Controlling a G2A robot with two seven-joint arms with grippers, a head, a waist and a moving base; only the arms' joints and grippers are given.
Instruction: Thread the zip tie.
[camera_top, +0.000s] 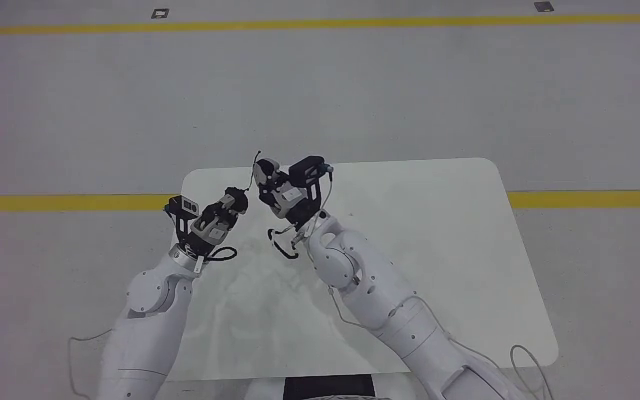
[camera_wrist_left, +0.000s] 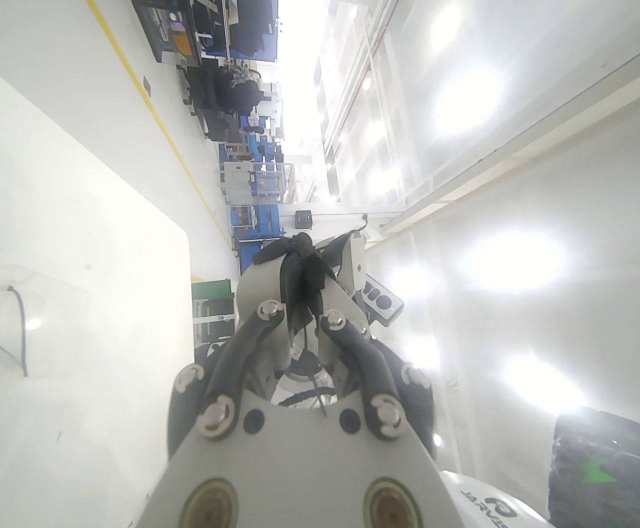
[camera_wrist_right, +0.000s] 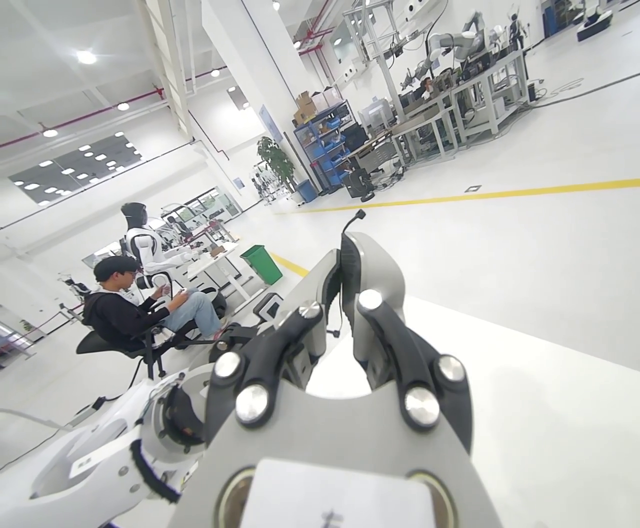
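We find the right gripper (camera_wrist_right: 344, 250) clenched on a thin black zip tie (camera_wrist_right: 358, 215), its head at upper centre. The left gripper (camera_wrist_left: 300, 250) is pinched shut, contents unclear. The label (camera_wrist_right: 330, 495) is illegible.

You've got a white table (camera_top: 450, 250) with rounded corners; in its glossy top is a pale reflection with a thin dark strand (camera_wrist_left: 20, 325).

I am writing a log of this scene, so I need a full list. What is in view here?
zip tie: one, black, sticking up from the right fingers
table: one, white, below the fingers
reflection: one, pale, in the table top, with a thin dark strip
floor lines: two, yellow, beyond and beside the table
right fingers: grey with black pads, shut on the zip tie
left fingers: shut, beside the right fingers
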